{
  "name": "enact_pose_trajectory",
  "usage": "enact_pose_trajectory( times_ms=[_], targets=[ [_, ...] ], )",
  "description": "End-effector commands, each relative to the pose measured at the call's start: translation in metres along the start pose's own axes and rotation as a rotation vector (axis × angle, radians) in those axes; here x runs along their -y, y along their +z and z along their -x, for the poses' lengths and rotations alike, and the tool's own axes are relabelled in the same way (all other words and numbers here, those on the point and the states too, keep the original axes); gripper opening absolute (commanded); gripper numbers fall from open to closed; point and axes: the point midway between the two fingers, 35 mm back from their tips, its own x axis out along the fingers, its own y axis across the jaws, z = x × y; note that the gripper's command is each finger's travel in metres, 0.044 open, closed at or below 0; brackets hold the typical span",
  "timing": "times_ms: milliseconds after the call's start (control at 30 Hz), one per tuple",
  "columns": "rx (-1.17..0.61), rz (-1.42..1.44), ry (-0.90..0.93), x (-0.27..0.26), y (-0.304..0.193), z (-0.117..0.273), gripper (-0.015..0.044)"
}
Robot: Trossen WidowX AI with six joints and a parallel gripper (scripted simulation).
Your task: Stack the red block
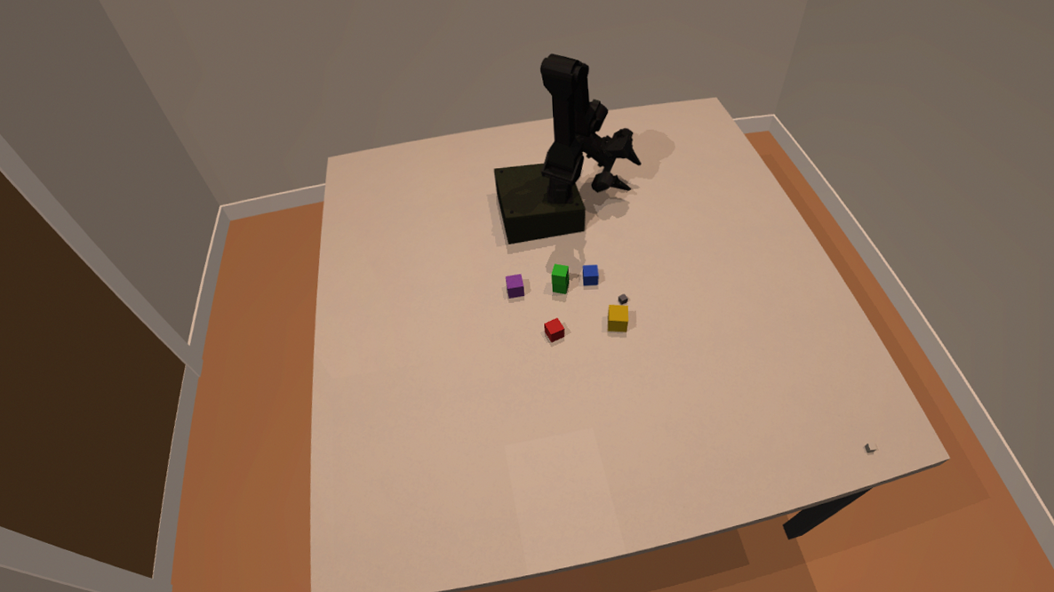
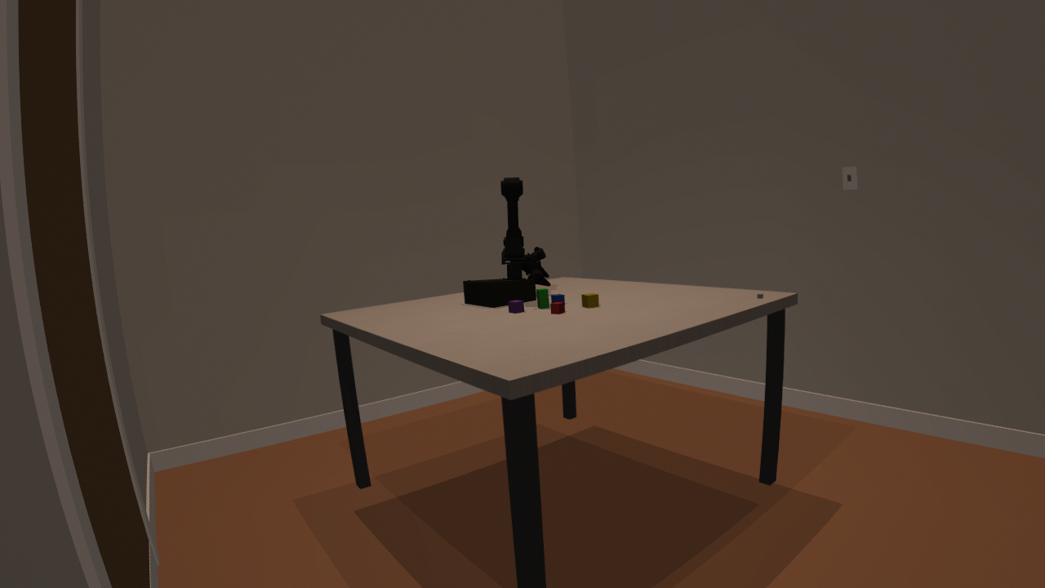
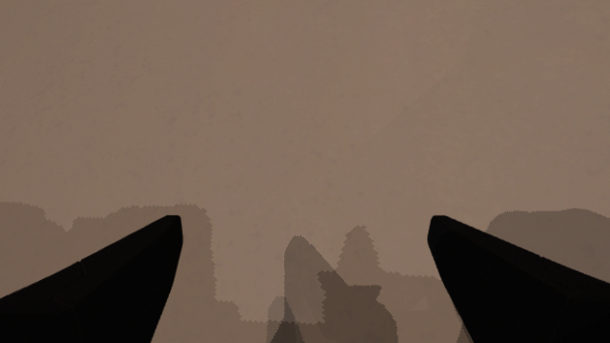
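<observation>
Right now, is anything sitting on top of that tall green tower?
No. The green tower has a bare top in the top view. The red block lies apart on the table, nearer the camera. The tower's underside, against the table, is hidden.

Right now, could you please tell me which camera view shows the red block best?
The top view: the red block sits unobstructed on the table, apart from the green tower. In the exterior view it is small, dim and overlaps the blue block. The wrist view shows none of it, only bare table.
</observation>
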Motion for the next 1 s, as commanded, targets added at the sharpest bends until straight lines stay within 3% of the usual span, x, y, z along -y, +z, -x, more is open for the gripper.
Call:
enact_pose_trajectory(
  times_ms=[0, 967],
  targets=[
    [0.000, 0.001, -0.003, 0.000, 0.000, 0.000, 0.0426],
    [-0.139, 0.121, -0.482, 0.045, 0.082, -0.068, 0.0440]
  ],
)
